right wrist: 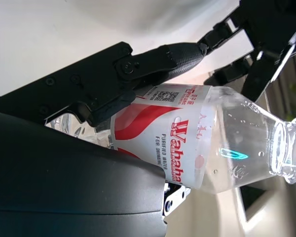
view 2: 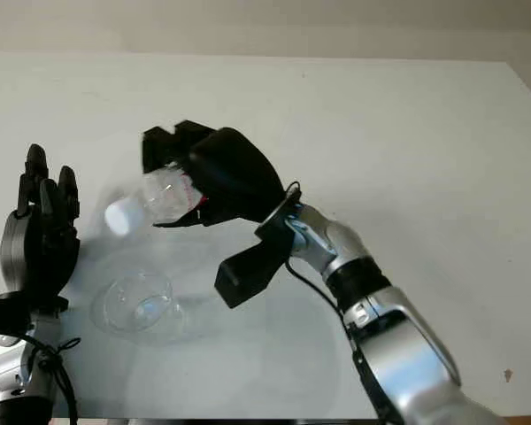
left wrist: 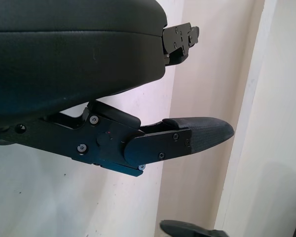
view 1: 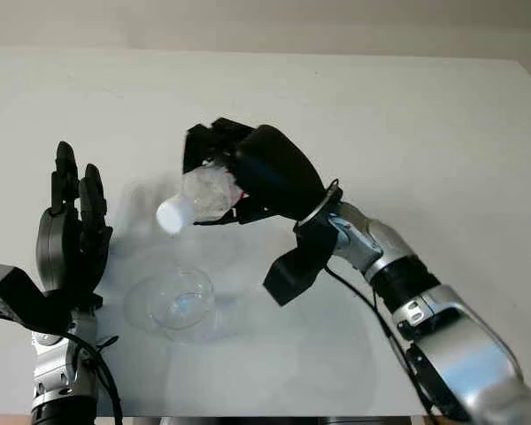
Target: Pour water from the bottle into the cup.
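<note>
— What's laid out there, biggest thing first?

— The white table, running right across. On it sits a clear plastic cup, near the front edge on the robot's left side, mouth up.

— And the arms?

— The right hand is up above the table, a bit behind the cup and to its right. Its black fingers are wrapped tight round a clear water bottle with a red-and-white Wahaha label. The bottle is tipped over close to level, its neck end pointing toward the robot's left and slightly down, above the table behind the cup. Whether anything is coming out of it, I can't tell.

— The other one?

— The left hand is raised just to the left of the cup, palm side turned toward it, fingers straight and pointing away from the robot, open, nothing in its hold. It's not touching the cup.
</note>
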